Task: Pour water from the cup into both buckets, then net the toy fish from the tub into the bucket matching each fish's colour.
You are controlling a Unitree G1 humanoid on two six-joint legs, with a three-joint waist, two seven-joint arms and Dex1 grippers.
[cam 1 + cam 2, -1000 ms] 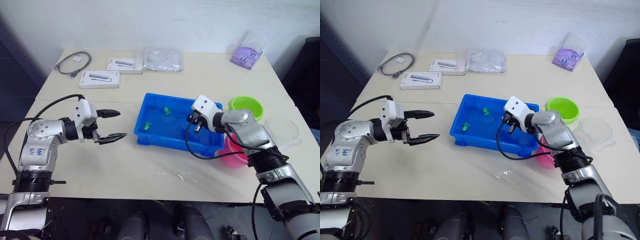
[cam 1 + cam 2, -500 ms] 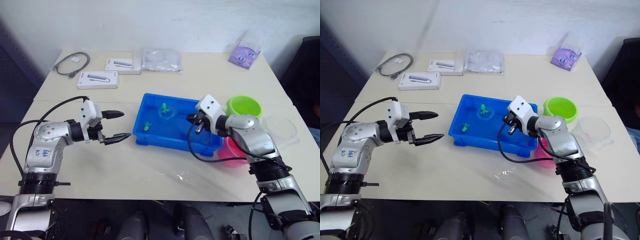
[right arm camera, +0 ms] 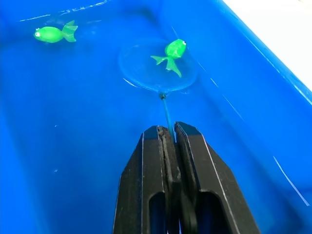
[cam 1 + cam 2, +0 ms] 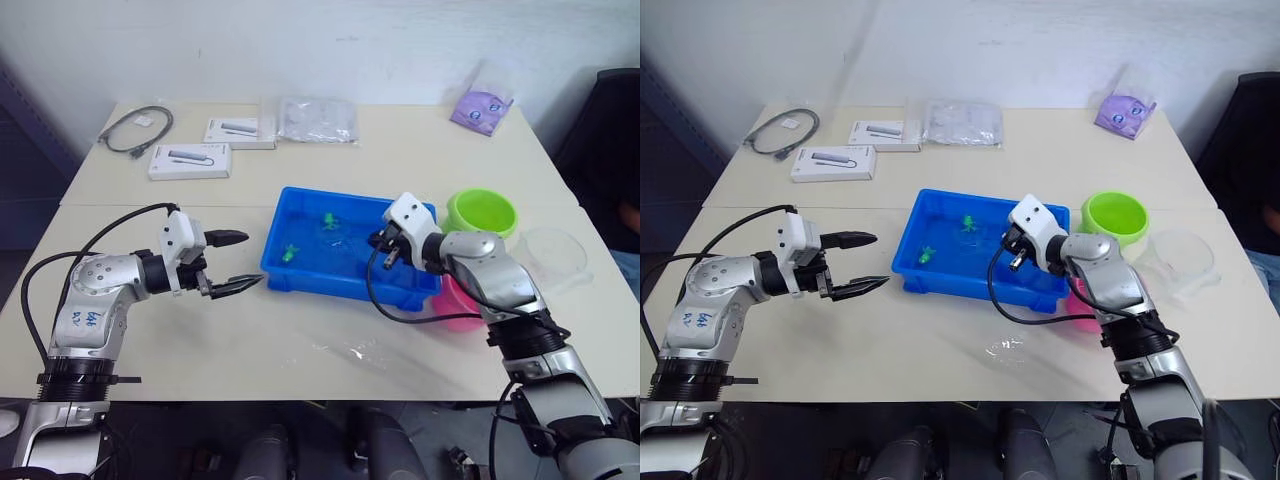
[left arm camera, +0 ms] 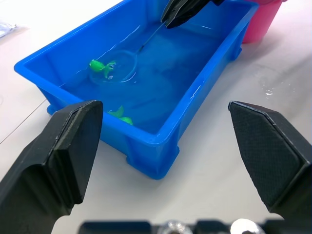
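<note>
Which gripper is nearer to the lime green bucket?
The right gripper: it is over the tub, beside the lime green bucket. The left gripper is to the left of the tub.

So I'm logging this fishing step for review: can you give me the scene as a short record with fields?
right gripper: fingers shut on the net handle, over the tub
net: hoop in the tub, one green fish on it
other green fish: loose in the tub
left gripper: fingers open, holding nothing, beside the tub
green bucket: behind the right arm
pink bucket: partly hidden by the right arm
</note>
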